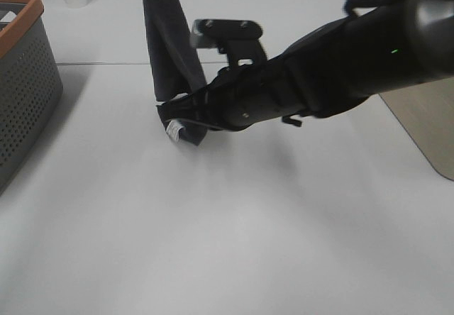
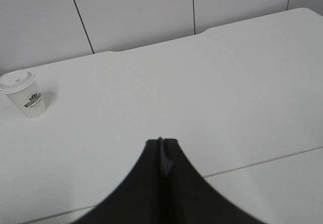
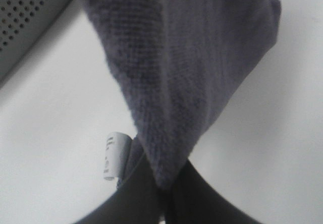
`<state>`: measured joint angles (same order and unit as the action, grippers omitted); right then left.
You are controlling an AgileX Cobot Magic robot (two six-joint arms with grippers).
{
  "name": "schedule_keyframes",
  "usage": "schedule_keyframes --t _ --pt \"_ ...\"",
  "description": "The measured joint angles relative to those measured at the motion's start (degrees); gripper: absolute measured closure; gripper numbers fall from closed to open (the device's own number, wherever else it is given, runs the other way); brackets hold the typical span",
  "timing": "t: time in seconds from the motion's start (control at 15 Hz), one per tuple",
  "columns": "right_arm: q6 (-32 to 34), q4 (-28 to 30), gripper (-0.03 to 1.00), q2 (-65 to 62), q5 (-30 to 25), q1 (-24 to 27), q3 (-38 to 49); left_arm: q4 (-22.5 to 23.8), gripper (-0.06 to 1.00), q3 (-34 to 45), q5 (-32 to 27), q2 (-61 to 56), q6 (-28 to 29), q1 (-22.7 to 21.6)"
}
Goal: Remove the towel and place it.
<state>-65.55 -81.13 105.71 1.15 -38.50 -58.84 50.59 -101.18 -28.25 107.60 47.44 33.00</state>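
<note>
Your charcoal terry towel [image 1: 167, 38], white tag [image 1: 172, 128] low, hangs clamped by right gripper [image 3: 162, 196] and left gripper [image 2: 161, 146]; you cannot see inside the grey basket [image 1: 28, 74].

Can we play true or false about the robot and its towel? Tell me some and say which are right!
1. The towel lies flat on the table. False: it hangs upright, and only its lower corner is down near the table.
2. The right gripper pinches the towel close to its white tag. True.
3. The grey basket has an orange rim. True.
4. The paper cup sits inside the basket. False: it stands on the table, apart from the basket.
</note>
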Motion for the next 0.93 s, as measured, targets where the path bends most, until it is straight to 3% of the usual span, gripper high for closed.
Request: schedule_keyframes --t 0.13,0.2,0.27,0.4,0.53,0.73,0.87,0.93 --pt "-0.74 2.41 0.95 -4.30 -7.96 6.47 1.03 -1.26 0.94 0.00 0.23 0.00 -0.40 -0.11" --pt "1.60 9.85 0.95 -8.71 -19.60 15.01 0.63 -2.06 0.94 0.00 0.40 -0.34 -0.40 -0.17" --pt "4.81 16.73 0.95 -9.97 -24.87 18.16 -0.57 -2.81 0.94 0.00 0.63 -0.69 -0.06 -0.17" --pt "13.46 33.46 0.95 -10.66 -34.32 21.43 -5.21 -3.50 0.94 0.00 0.69 -1.38 2.46 -0.17" --pt "23.61 52.43 0.95 -10.66 -42.11 21.49 -12.20 -3.90 0.94 0.00 0.17 -1.43 3.90 -0.17" --pt "30.54 68.24 0.95 -10.66 -46.75 21.49 -21.31 -6.70 0.94 0.00 -1.95 -1.49 4.81 -1.15" --pt "30.25 74.54 0.95 -10.71 -47.78 21.49 -26.18 -12.61 0.94 0.06 -3.44 -1.43 6.36 -4.18" --pt "25.10 75.75 0.95 -10.71 -47.04 21.49 -27.79 -16.56 0.94 1.55 -1.72 -1.38 6.93 -6.99"
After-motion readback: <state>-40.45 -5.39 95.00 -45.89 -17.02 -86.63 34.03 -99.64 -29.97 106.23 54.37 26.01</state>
